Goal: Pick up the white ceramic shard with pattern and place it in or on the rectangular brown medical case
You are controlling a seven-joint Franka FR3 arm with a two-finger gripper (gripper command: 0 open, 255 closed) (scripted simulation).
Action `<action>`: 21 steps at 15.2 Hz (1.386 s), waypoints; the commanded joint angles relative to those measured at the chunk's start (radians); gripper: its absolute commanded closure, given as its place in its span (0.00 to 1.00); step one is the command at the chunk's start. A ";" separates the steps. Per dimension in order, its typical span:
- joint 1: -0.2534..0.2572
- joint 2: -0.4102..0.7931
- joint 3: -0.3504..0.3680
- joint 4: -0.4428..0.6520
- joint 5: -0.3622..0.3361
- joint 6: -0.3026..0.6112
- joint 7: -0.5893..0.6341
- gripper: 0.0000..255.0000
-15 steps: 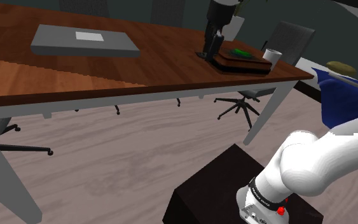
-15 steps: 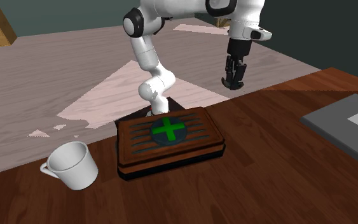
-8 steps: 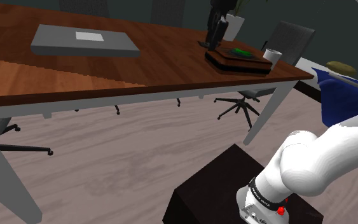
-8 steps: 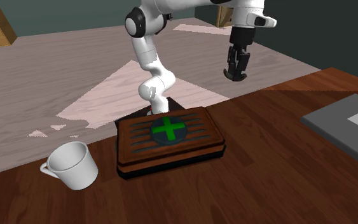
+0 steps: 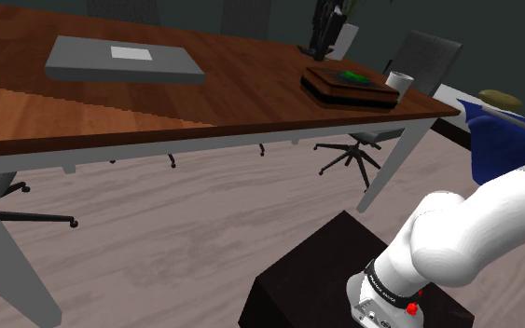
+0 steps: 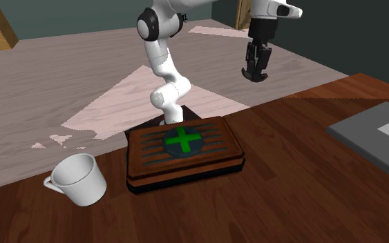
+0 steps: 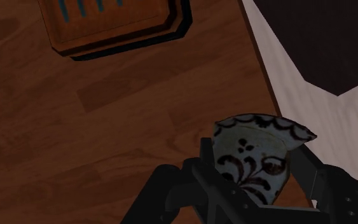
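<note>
The gripper [image 6: 255,71] hangs at the upper right of the second exterior view, above the table [image 6: 303,190] and to the right of the case [image 6: 217,148] at centre. Its fingers clamp the shard [image 7: 252,153], held high, probably to carry it over the case.

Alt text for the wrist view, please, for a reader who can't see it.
The claw clasps a patterned white shard above a brown wooden table. A corner of the brown case lies on the table beyond the shard, and pale floor shows past the table's edge.
</note>
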 commanded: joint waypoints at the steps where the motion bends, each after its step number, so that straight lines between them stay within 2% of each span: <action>1: -0.012 -0.010 -0.030 -0.007 -0.007 0.005 -0.043 1.00; 11: -0.085 -0.001 -0.214 -0.002 -0.043 0.057 -0.295 1.00; 21: -0.158 0.125 -0.412 0.126 -0.023 0.102 -0.561 1.00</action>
